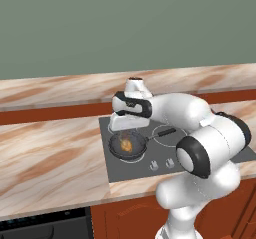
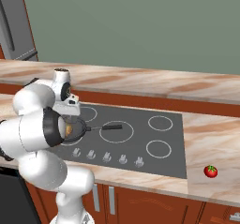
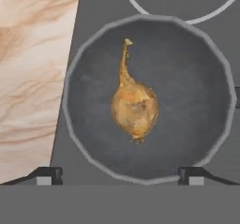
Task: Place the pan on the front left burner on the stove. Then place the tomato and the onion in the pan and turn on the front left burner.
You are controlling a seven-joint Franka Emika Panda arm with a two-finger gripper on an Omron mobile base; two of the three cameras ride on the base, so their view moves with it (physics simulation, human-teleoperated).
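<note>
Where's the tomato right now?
The tomato sits on the counter right of the stove in the right base view, far from the pan.

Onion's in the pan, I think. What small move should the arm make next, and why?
Probably lift the open gripper straight up from the round dark frying pan. The golden-brown onion lies free in the pan, fingertips wide apart, and the small red tomato waits on the marbled counter right of the dark cooktop.

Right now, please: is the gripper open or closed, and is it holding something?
Gripper: open, holding nothing; the onion lies in the pan below it.
</note>
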